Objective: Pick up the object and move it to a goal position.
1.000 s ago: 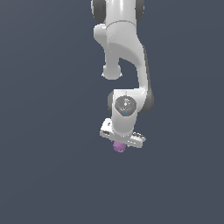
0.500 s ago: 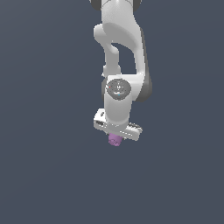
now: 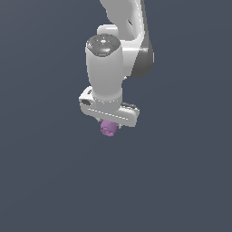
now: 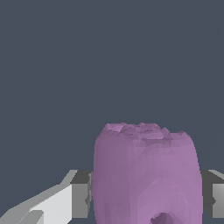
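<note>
The object (image 3: 108,128) is a small light-purple, lumpy barrel that pokes out below the white hand. My gripper (image 3: 108,126) is shut on it, with the arm reaching down from above. In the wrist view the object (image 4: 146,175) fills the space between the two fingers (image 4: 81,194), which press on its sides. The fingertips themselves are hidden behind the hand in the exterior view.
A plain dark grey surface (image 3: 181,190) lies all around, with no other objects or edges in sight.
The arm has swung toward the exterior view's left and closer to the camera, carrying the object along in the shut gripper.
</note>
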Tool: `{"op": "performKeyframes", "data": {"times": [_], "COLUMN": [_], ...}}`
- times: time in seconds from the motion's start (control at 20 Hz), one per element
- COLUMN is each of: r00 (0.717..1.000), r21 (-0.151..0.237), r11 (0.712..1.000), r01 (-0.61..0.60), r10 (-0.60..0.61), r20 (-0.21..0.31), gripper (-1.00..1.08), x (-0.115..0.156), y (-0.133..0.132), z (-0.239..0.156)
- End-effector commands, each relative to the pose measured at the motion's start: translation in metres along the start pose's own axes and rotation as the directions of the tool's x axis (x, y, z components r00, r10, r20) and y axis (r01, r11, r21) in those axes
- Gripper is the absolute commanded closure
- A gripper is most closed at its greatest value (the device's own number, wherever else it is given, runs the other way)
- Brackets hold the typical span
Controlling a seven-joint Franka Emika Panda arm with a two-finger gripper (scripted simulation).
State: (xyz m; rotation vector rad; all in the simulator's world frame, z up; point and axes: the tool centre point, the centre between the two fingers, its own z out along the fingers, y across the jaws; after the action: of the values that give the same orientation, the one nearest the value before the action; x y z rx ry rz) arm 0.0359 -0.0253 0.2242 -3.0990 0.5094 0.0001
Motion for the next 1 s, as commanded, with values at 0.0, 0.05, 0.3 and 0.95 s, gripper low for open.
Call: {"op": "performKeyframes", "data": {"times": [0.0,0.05,0.3,0.95], "r00": [1.000,1.000,1.000,1.000], "r21": [0.000,0.000,0.000,0.000], "r11": [1.000,1.000,1.000,1.000], "r01": [0.000,0.000,0.000,0.000], "r10": [0.000,0.000,0.000,0.000], "r20": [0.000,0.000,0.000,0.000], "gripper": [1.08,1.08,1.08,1.08], "x": [-0.001,-0.002,-0.002,0.000], "y": [0.012,0.017,0.038,0.062], "z": [-0.028,-0.039,-0.088,-0.144]}}
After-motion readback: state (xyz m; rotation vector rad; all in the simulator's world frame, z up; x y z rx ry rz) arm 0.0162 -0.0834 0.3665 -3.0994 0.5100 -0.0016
